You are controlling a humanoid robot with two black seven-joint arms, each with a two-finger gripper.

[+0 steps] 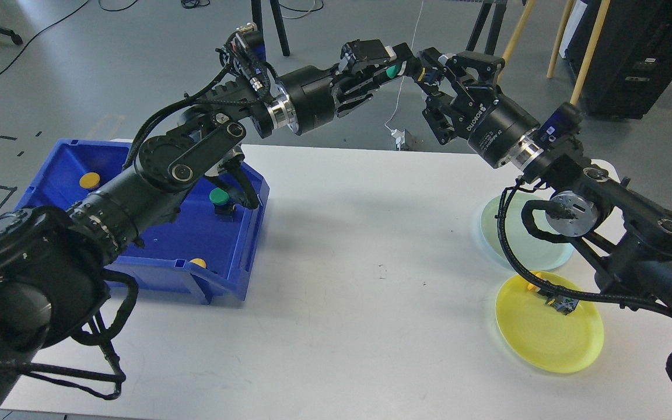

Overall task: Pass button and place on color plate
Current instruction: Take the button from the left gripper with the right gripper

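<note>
1. Standing on the white table (342,262) at the left is a blue bin (231,251) holding a green button (219,196) and two yellow buttons (89,179); the left arm crosses over it and hides part of its inside.
2. At the right lie a pale green plate (531,245) and, nearer, a yellow plate (540,338) carrying a small yellow button (533,286); the right arm and its cables cover parts of both.
3. Beyond the table, stand legs and loose cables sit on the grey floor (108,70).
4. High above the table's far edge, the left gripper (380,70) holds a green-capped button (392,72), jaws closed on it.
5. The right gripper (432,79) meets it from the right, jaws around the button's other end; whether they press on it, I cannot tell.
</note>
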